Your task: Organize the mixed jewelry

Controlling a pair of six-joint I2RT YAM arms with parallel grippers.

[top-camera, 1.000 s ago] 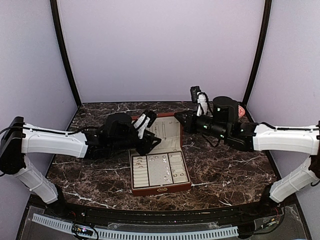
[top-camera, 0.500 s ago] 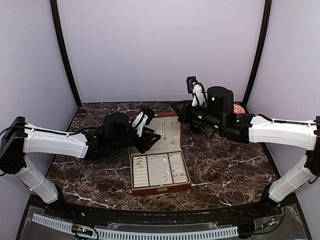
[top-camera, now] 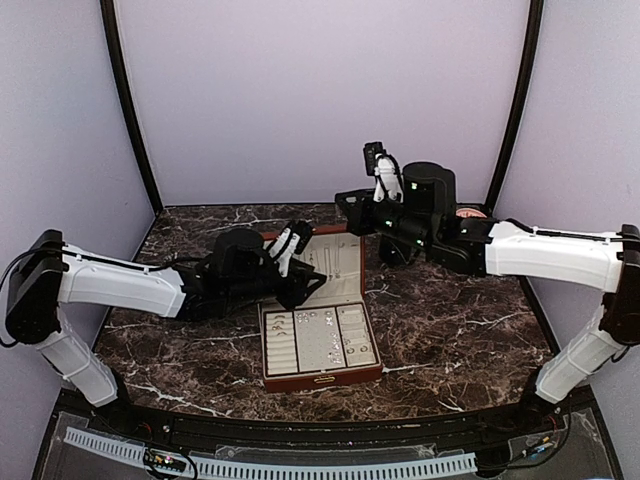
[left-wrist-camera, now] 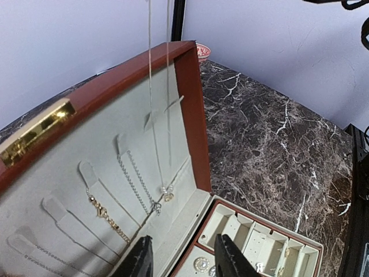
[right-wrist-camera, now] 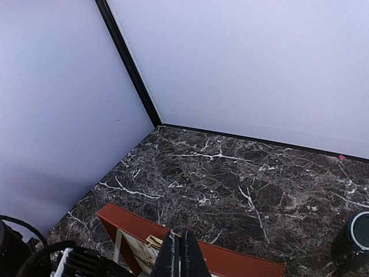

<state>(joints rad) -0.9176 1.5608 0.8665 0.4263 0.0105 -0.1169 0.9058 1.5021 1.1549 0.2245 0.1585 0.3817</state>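
The reddish-brown box (top-camera: pixel 272 375) lies open in the middle, its lid (left-wrist-camera: pixel 187 92) standing upright. Tiny silvery pieces of the mixed jewelry (top-camera: pixel 327 322) sit in its cream compartments (left-wrist-camera: pixel 253 239). Chains (left-wrist-camera: pixel 135 187) hang on the lid's lining. A thin silver necklace (left-wrist-camera: pixel 168 195) rises taut in two strands out of the top of the left wrist view. My right gripper (top-camera: pixel 345 203) (right-wrist-camera: pixel 180 245) hovers above the lid's top edge, shut on that necklace. My left gripper (left-wrist-camera: pixel 183 261) (top-camera: pixel 300 287) is open over the box's hinge, with nothing between its fingers.
A small pink patterned bowl (top-camera: pixel 470 213) (left-wrist-camera: pixel 203 52) stands at the back right, behind the lid. A dark green mug (right-wrist-camera: pixel 353 242) shows at the right edge of the right wrist view. Dark marble tabletop (top-camera: pixel 450 340) surrounds the box, with walls close behind.
My right arm has swung left and risen, bringing its gripper from the lid's right side to above the lid's top edge. The left arm has hardly moved.
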